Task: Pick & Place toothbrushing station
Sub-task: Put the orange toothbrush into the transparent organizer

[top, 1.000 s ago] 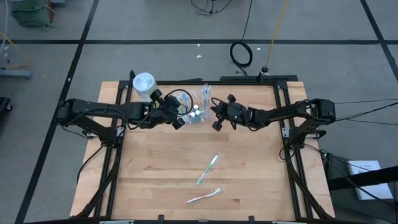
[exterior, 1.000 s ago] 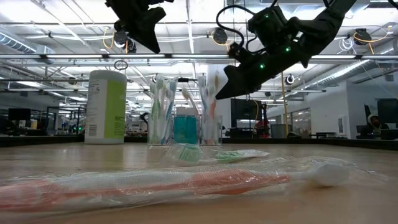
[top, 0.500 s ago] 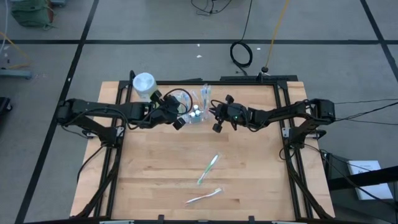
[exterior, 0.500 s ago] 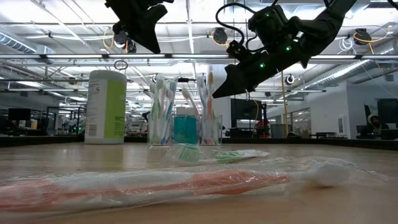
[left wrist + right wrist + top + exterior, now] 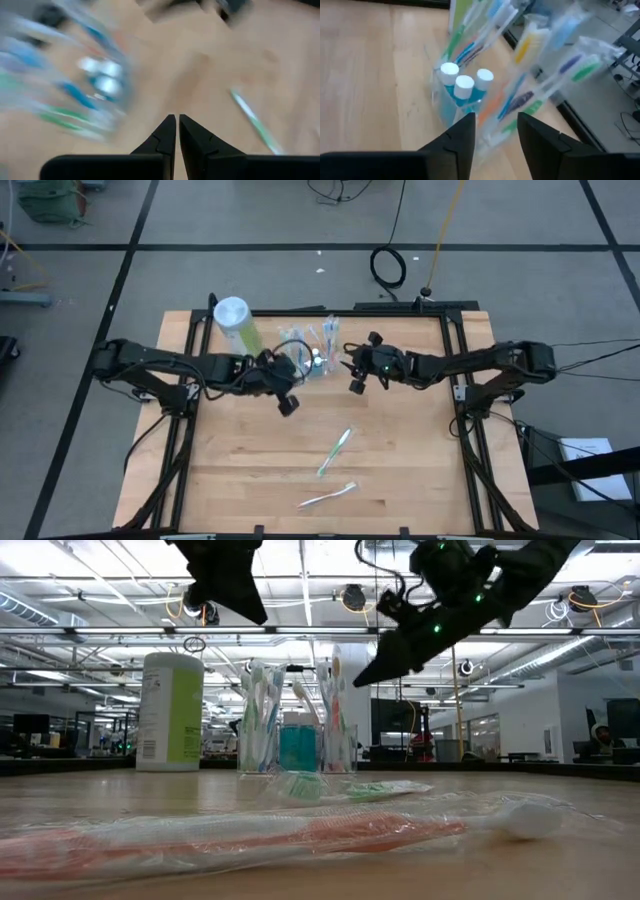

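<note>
- Toothbrushing station (image 5: 313, 360) stands upright at the table's (image 5: 400, 470) far edge, between both grippers, touching neither.
- Right gripper (image 5: 495, 131) hovers beside it, jaws spread, empty.
- Left gripper (image 5: 177, 131) hangs nearby, jaws pressed together, empty.

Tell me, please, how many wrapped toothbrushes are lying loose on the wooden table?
2: a green wrapped toothbrush mid-table, and an orange wrapped toothbrush nearer the front edge. Others stand in the clear plastic holder.

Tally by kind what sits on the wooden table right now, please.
Clear plastic holder of toothbrushes and tubes: 1
Blue white-capped tubes in holder: 3
Green canister with white lid: 1
Loose wrapped toothbrushes lying flat: 2
Total: 7
</note>
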`<state>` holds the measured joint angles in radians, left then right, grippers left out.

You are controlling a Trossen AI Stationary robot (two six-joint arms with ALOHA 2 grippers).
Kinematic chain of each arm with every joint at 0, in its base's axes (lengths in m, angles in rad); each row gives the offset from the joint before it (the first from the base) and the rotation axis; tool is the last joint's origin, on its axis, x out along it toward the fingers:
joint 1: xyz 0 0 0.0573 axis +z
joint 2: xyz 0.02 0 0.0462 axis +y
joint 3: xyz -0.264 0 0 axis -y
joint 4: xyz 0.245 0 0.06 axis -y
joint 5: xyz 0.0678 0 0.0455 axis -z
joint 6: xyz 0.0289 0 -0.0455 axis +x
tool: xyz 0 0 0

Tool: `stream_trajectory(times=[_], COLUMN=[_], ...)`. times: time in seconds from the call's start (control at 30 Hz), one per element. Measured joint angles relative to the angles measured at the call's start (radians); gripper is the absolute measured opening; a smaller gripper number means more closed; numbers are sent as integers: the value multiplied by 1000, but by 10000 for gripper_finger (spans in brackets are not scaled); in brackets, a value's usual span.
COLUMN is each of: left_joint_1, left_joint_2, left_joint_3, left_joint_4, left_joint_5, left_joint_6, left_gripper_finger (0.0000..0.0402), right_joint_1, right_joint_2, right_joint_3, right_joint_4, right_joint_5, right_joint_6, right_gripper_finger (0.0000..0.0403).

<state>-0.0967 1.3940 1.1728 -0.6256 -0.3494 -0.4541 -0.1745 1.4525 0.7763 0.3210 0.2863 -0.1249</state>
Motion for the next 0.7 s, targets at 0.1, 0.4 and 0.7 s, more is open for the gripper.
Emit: stream_trajectory(times=[0.1,0.4,0.7], left_joint_1=[-43,-195,-322], left_joint_2=[30,152,323], left_joint_3=[0,0,1], left_joint_4=[37,322,534], left_joint_5=[104,269,216], left_joint_6=[-1,-26,-84], left_gripper_finger=[26,26,27], right_joint_1=[0,0,0], right_joint_2=[-84,-291,-330], right_joint_3=[-2,0,-1], right_joint_4=[-104,-243,-310], right_joint_5=[1,-3,-4], right_joint_6=[-4,37,87], right_gripper_finger=[143,143,139])
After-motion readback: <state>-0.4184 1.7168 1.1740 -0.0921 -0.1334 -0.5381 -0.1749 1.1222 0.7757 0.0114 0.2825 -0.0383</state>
